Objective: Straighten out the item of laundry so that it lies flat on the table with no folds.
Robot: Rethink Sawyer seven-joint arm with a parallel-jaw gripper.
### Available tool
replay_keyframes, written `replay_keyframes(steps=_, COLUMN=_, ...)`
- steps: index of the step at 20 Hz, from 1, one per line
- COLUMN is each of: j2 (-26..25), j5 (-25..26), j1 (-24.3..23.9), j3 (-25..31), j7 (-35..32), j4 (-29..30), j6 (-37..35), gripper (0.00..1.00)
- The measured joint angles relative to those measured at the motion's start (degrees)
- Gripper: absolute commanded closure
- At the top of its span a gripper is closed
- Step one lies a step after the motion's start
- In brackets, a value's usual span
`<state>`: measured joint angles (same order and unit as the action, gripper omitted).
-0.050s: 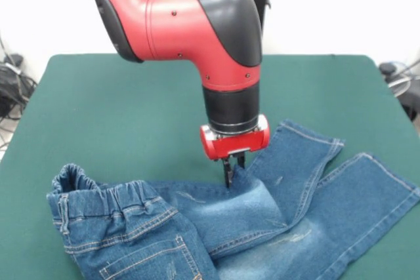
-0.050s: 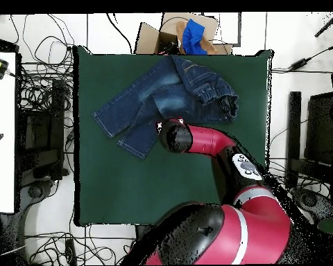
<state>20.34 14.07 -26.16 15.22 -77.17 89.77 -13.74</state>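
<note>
Jeans lie rumpled across the lower half of the front view, on the green table. Waistband bunched at lower left, standing up in a ruffle. Legs run to the lower right, one overlapping the other. Gripper, center frame, fingers nearly closed, pinching a raised ridge of denim at the fold, probably to drag it flat. No containers on the table; overhead view shows a cardboard box past its top edge holding blue cloth.
</note>
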Motion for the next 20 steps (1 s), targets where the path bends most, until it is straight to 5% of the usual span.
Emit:
replay_keyframes(steps=10, j2=0.2, j5=0.0, j1=0.0, j3=-0.1, j7=0.0, j4=0.4, j6=0.5, gripper=1.00)
replay_keyframes(steps=20, j2=1.1, j5=0.0, j1=-5.6, j3=-0.1, j7=0.0, j4=10.9, j6=16.6, gripper=1.00)
